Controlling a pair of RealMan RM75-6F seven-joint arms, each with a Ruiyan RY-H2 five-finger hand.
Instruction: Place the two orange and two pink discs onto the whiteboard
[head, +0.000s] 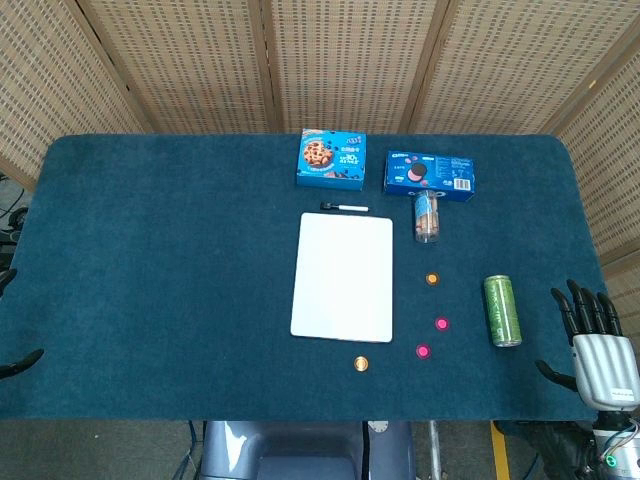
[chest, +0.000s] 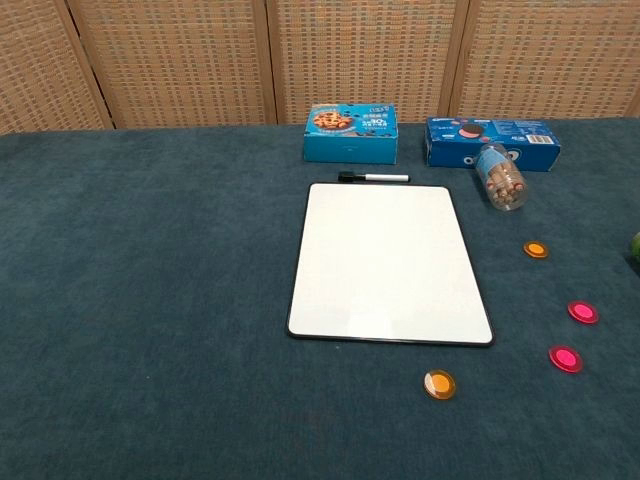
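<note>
The whiteboard (head: 343, 276) (chest: 389, 261) lies bare in the middle of the blue table. Two orange discs lie on the cloth: one to the board's right (head: 432, 278) (chest: 536, 250), one below its near right corner (head: 361, 363) (chest: 439, 384). Two pink discs sit between them, the farther pink disc (head: 441, 323) (chest: 583, 312) and the nearer pink disc (head: 423, 351) (chest: 565, 358). My right hand (head: 597, 343) hovers at the table's near right corner, fingers spread, holding nothing. Of my left hand (head: 14, 362), only dark fingertips show at the left edge.
A black marker (head: 344, 207) (chest: 372, 177) lies just beyond the board. Two blue cookie boxes (head: 331, 159) (head: 429, 174) stand at the back, with a clear jar (head: 427, 217) lying on its side. A green can (head: 502, 310) lies right of the discs.
</note>
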